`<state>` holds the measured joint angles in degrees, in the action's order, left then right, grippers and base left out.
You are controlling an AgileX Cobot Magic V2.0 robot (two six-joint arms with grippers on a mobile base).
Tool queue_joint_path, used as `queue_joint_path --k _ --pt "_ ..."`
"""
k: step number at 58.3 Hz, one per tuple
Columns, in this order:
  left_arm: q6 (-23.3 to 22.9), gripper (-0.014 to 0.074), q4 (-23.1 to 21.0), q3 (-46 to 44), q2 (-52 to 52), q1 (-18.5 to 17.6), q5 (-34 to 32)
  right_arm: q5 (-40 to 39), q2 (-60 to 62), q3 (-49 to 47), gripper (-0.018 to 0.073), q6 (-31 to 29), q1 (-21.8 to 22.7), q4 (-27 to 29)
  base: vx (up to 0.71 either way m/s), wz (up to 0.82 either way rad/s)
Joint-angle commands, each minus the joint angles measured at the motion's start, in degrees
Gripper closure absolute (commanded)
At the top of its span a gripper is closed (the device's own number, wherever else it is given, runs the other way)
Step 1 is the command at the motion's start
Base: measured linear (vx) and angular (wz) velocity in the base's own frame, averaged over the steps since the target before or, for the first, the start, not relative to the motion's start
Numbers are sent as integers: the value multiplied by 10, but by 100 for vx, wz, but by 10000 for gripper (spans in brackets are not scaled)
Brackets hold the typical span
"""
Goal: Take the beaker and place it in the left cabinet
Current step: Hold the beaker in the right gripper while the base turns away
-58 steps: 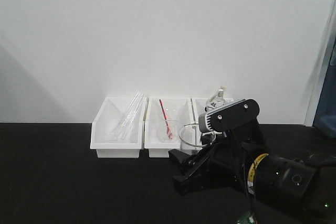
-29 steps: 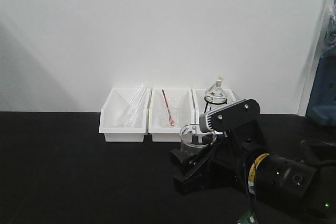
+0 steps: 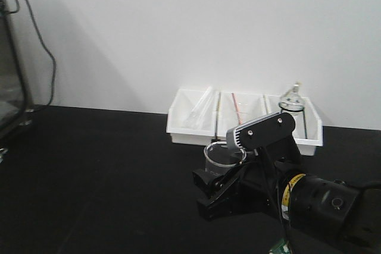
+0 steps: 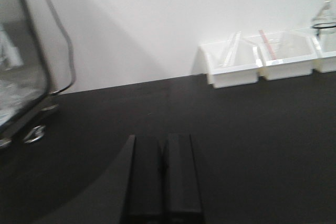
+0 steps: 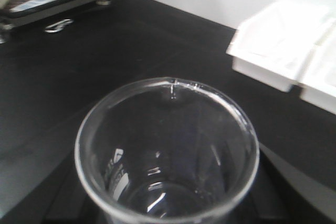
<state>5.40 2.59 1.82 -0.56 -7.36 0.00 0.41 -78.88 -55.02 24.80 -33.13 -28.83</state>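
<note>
Nearest, the right gripper (image 3: 221,173) has its black fingers pinched on the lower body of the beaker (image 5: 167,150). It holds the beaker upright, mouth up and empty, over the front right part of the black tabletop (image 3: 101,171). The left gripper (image 4: 163,141) is out of the front camera's view, with its fingers pressed together on nothing.

Behind the beaker, along the rear edge at the right, three white bins (image 3: 190,126) stand in a touching row. The left one holds leaning glass tubes (image 3: 200,108), the middle one a red rod (image 3: 237,103), and the right one a round flask (image 3: 293,98).

At the far left edge only a dark-framed side of the left cabinet (image 3: 11,69) shows, well apart from the beaker. A cable (image 3: 50,52) hangs just beside it.
</note>
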Motion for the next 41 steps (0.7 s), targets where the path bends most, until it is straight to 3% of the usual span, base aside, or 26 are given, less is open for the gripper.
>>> queue_joint_path --k 1,41 --pt "-2 595 -2 9 -11 0 -43 -41 21 -22 561 1 0 1 -14 59" --pt "-2 595 -2 9 -11 0 -43 -42 21 -22 561 1 0 1 -13 70"
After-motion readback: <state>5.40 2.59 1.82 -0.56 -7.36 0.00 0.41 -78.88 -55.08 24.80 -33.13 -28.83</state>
